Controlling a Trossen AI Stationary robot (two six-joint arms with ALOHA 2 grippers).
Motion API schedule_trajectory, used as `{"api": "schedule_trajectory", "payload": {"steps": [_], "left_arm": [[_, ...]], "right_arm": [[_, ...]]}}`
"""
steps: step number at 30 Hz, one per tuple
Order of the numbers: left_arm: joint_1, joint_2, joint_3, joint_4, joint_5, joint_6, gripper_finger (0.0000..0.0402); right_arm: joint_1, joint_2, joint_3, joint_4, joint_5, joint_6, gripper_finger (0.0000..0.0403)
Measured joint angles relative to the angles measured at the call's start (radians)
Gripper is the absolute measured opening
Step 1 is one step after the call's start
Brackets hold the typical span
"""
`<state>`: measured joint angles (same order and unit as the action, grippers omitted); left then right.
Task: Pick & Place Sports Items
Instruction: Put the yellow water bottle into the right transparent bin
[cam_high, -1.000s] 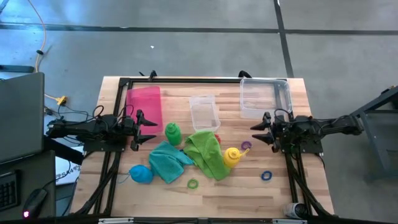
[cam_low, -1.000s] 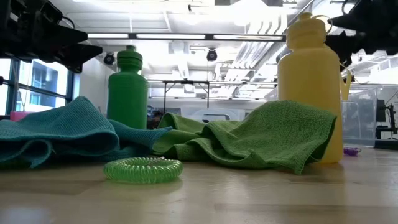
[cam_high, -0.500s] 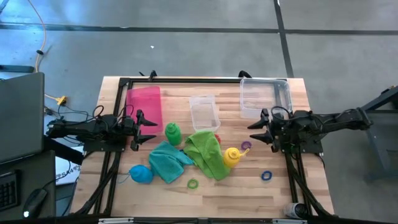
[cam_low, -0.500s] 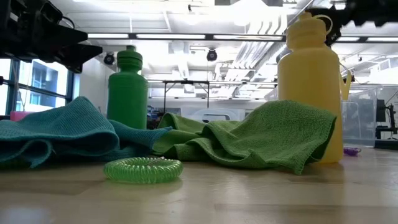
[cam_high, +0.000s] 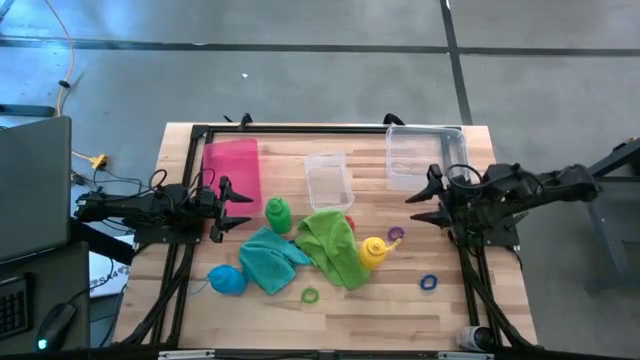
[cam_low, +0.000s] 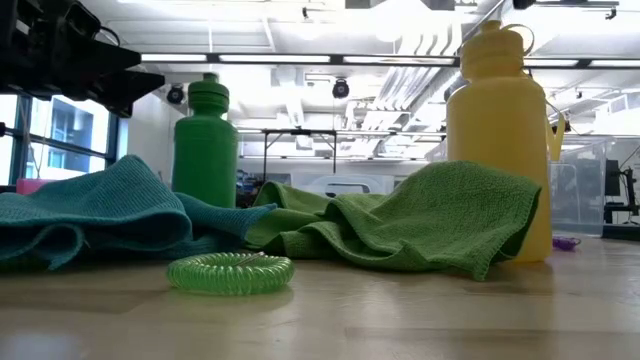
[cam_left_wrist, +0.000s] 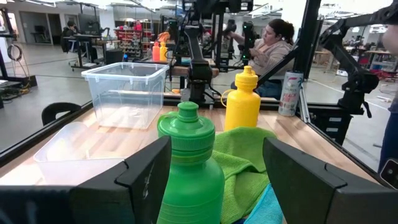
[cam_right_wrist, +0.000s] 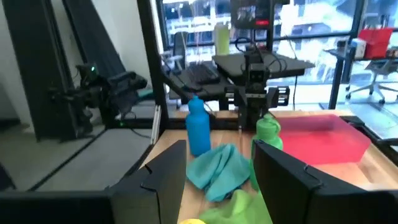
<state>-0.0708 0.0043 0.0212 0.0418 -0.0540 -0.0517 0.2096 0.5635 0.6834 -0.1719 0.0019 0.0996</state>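
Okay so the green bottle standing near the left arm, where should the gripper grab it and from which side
Grip the green bottle around its straight body below the cap, probably coming level from the left gripper's side. It stands upright, and that gripper is open and already facing it. The teal towel lies to its right as that gripper faces it, so a low approach from the gripper's side looks clear.

A green bottle (cam_left_wrist: 189, 168) stands upright ahead of the left claw's (cam_left_wrist: 214, 180) two spread dark fingers (cam_left_wrist: 146, 177). Behind it, a lime towel (cam_left_wrist: 245, 155) lies against a yellow bottle (cam_left_wrist: 242, 99). Two clear boxes (cam_left_wrist: 124, 87) sit on the wooden surface (cam_left_wrist: 305, 140). A seated person (cam_left_wrist: 270, 50) is beyond.
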Motion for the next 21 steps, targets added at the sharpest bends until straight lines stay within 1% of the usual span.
{"api": "schedule_trajectory", "payload": {"steps": [4,8,11,15,17,21], "left_arm": [[0.000,0.000,0.000,0.000,0.000,0.000,0.0249],[0.000,0.000,0.000,0.000,0.000,0.000,0.0249],[0.000,0.000,0.000,0.000,0.000,0.000,0.0249],[0.000,0.000,0.000,0.000,0.000,0.000,0.0249],[0.000,0.000,0.000,0.000,0.000,0.000,0.0249],[0.000,0.000,0.000,0.000,0.000,0.000,0.0249]], "right_arm": [[0.041,0.068,0.096,-0.141,-0.002,-0.009,0.0174],[0.095,0.122,0.179,-0.221,0.002,-0.016,0.0174],[0.137,0.153,0.200,-0.201,-0.033,0.001,0.0174],[0.187,0.173,0.202,-0.175,-0.036,0.003,0.0174],[0.204,0.193,0.202,-0.165,-0.027,0.019,0.0174],[0.219,0.233,0.202,-0.160,0.036,0.075,0.0174]]}}
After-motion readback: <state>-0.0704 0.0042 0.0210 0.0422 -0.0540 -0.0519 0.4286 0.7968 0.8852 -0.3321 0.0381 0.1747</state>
